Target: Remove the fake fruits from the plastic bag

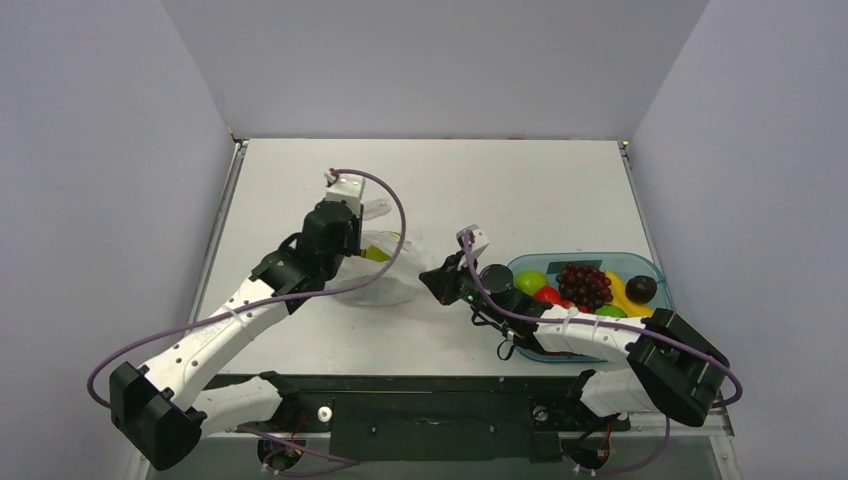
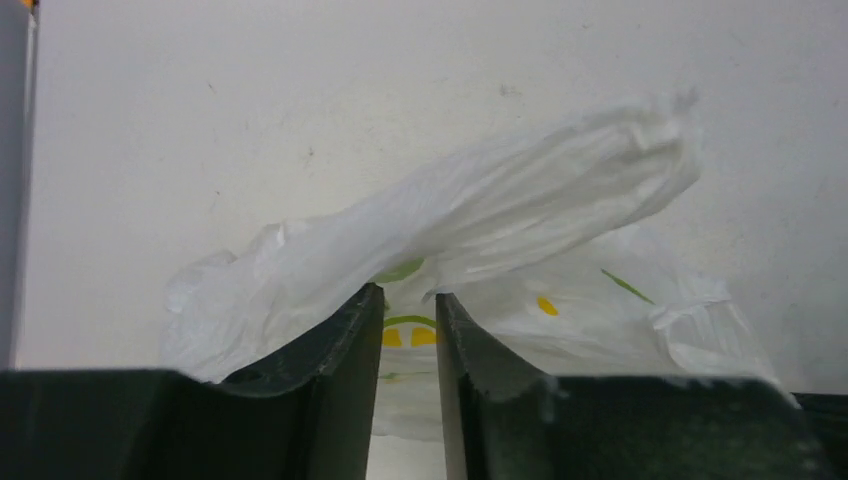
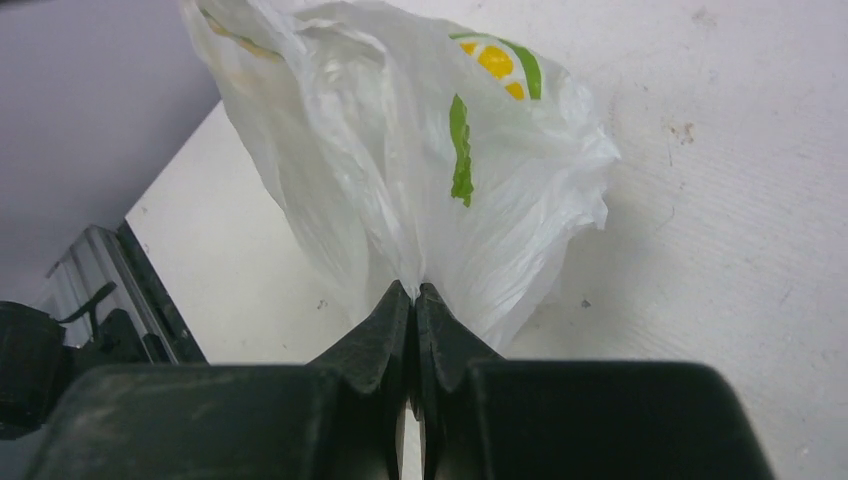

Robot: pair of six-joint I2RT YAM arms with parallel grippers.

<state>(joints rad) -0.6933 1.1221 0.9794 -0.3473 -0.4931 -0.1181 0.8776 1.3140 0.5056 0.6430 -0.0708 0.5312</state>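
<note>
On table (image 1: 500, 190) | crinkly translucent plastic bag (image 1: 385, 278) | right tool (image 3: 414, 292) pinching film

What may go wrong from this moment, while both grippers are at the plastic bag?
The right gripper pinches only a thin fold of the plastic bag; a pull may tear the film or let it slip.
The left gripper has its fingers slightly apart at the bag, so its hold looks uncertain; the bag could sag.
The right arm lies over the near rim of the teal tray; a swing may knock it and spill the fake fruits.
</note>
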